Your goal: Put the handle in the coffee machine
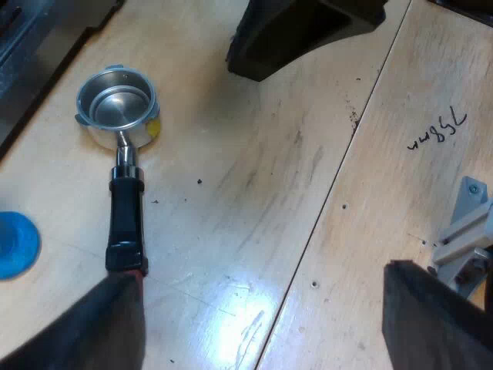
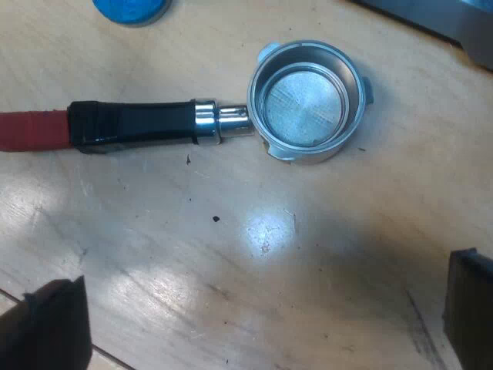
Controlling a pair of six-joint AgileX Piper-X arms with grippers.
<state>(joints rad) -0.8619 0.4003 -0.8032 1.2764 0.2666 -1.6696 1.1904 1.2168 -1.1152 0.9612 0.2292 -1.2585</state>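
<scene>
Metal holder lies on wooden table; left pincer, right pincer hover above, spread wide.

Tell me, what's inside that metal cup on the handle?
Nothing: the metal holder lies loose on the wooden table, and its cup shows only a bare, fine-meshed metal floor, no coffee. Whatever lies beneath that floor is covered.

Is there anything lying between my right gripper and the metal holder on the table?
Nothing visible does. The right gripper hangs open over the bare table, with the metal holder lying loose beyond its fingers. The blue tamper sits apart, on the holder's far side.
</scene>
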